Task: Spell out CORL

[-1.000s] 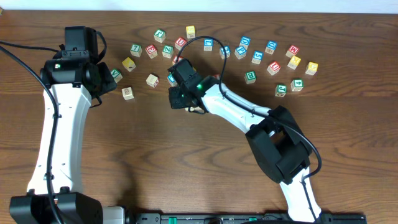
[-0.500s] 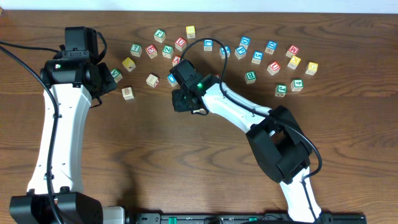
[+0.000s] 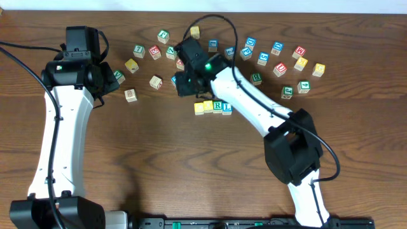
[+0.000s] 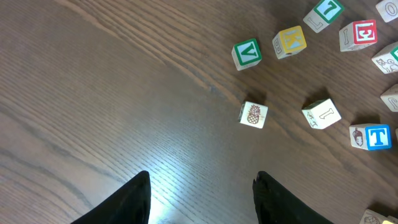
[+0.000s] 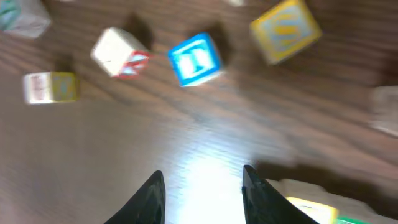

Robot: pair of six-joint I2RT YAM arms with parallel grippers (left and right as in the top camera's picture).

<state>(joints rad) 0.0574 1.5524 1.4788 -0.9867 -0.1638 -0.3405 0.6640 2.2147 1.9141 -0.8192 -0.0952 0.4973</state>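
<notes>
Bright, even top light; two sharp views and one smeared.
The overhead view is crisp, with soft arm shadows on the dark wood table [image 3: 146, 159], and the four-cube row [image 3: 213, 107] is sharp enough to read R and L. The left wrist view is sharp, with pale glare at its bottom edge. The right wrist view is motion-blurred throughout: the blue-faced cube [image 5: 196, 59] smears, and white glare washes the lower centre.

A pineapple-printed cube [image 4: 253, 114] sits on the dark wood-grain worktop [image 3: 127, 165]. Beyond it, toward the far edge, lie a green V cube [image 4: 247, 53], a yellow K cube [image 4: 290, 42], a green 7 cube [image 4: 324, 11] and a red E cube [image 4: 357, 34]. To its right are a pale cube [image 4: 321, 114] and a blue T cube [image 4: 370, 137]. Well to its right, lettered cubes are scattered as far as a yellow cube [image 3: 318, 69].
</notes>
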